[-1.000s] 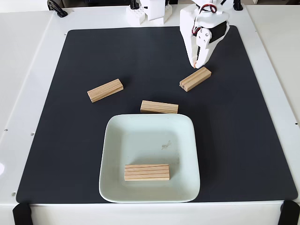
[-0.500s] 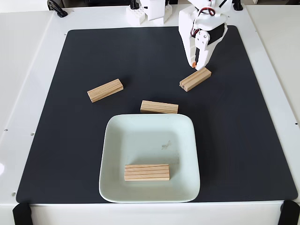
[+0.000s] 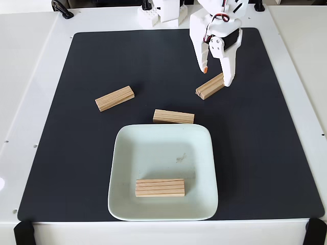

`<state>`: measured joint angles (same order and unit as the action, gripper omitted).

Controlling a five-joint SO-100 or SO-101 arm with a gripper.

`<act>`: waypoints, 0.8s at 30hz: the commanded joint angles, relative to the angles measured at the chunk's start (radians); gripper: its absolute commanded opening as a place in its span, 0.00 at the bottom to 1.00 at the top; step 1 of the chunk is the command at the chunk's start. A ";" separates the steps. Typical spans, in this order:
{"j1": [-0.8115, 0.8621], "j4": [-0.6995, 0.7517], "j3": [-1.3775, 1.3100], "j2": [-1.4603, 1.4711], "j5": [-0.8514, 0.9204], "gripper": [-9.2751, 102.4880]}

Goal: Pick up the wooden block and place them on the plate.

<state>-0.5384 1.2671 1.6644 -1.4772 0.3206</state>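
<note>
In the fixed view, a pale mint square plate (image 3: 122, 204) sits at the front of the black mat with one wooden block (image 3: 160, 187) lying inside it. Three more wooden blocks lie on the mat: one at the left (image 3: 114, 98), one just behind the plate's far rim (image 3: 173, 116), and one tilted at the right (image 3: 209, 87). My white gripper (image 3: 216, 75) hangs open over the right block, one finger (image 3: 204, 64) to its left, the other finger (image 3: 228, 74) covering its right end. Nothing is held.
The black mat (image 3: 265, 153) covers most of the white table. The arm's base and white parts (image 3: 162, 13) stand at the far edge. Black clamps (image 3: 23, 232) sit at the front corners.
The gripper has opened: its fingers were together behind the right block and now spread apart over it. The blocks have not moved.
</note>
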 commanded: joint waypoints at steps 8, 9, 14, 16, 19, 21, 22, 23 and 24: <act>-0.005 -0.011 0.002 -0.002 0.008 0.33; -0.003 -0.011 0.002 -0.002 0.008 0.33; -0.003 -0.026 0.003 0.002 0.008 0.33; -0.003 -0.074 0.032 0.002 0.006 0.33; -0.002 -0.140 0.092 -0.012 0.009 0.33; -0.002 -0.150 0.118 -0.014 0.028 0.33; -0.002 -0.150 0.126 -0.014 0.029 0.33; -0.002 -0.152 0.130 -0.015 0.032 0.32; -0.002 -0.152 0.130 -0.015 0.032 0.32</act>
<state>-0.5384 1.1275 1.7932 -1.4711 0.3405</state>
